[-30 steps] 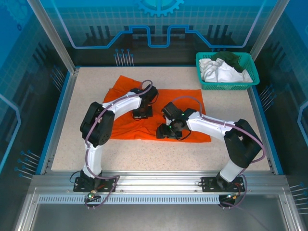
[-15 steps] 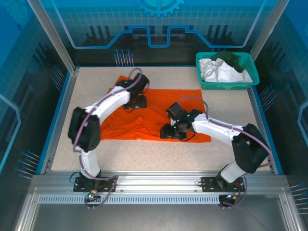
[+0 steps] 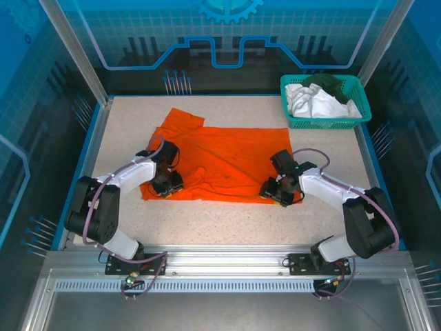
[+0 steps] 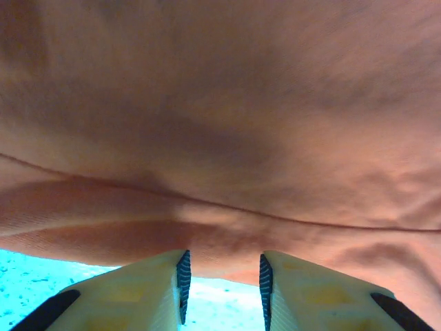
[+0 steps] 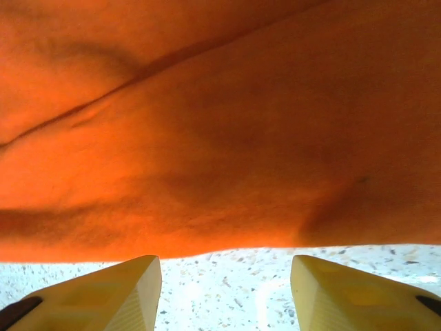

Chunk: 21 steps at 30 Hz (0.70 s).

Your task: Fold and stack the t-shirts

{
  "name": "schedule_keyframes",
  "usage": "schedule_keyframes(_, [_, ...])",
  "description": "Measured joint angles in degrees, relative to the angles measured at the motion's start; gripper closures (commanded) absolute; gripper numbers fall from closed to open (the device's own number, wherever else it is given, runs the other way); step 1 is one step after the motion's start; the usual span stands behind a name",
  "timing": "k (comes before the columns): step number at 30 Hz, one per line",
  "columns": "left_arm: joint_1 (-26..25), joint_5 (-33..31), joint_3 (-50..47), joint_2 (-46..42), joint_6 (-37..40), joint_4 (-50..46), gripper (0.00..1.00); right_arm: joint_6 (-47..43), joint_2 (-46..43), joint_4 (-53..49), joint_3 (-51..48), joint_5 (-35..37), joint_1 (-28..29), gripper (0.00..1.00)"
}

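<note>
left claw [image 3: 167,185] / right claw [image 3: 273,193]: parted, empty | shifted from middle to hem of bright orange fabric t-shirt [image 3: 234,155], just ahead | fold grasp likely next

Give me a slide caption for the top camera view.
Left hand and right hand at the near corners of the spread orange t-shirt.

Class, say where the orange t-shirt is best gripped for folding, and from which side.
Probably its near edge, toward both corners, coming in low from the near side: the orange t-shirt lies spread flat, and that free edge is open to such an approach.
</note>
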Motion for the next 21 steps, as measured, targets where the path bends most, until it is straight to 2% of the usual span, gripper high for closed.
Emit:
schedule_keyframes(5, [2.5,-2.8,-4.9,-0.3,-3.9,0.3,0.59,2.7,0.6,0.3,-2.6,-0.3,-3.3,0.43])
schedule_keyframes(10, [4.8,-6.8,-8.7,-4.9,-7.7,-1.2,0.57,6.0,0.0,1.9,-4.9,-0.3,-3.6,0.38])
schedule_keyframes(17, [9.1,-7.8,-10.9,-7.1,-8.2,-3.0,0.55,8.8,-1.2,3.7,-6.5,-0.3,-3.7,0.36])
schedule_keyframes(21, [12.3,-8.5,-13.1,-10.4,-8.2,-5.2,0.50,9.6,-1.9,4.3,-7.1,-0.6,-3.9,0.34])
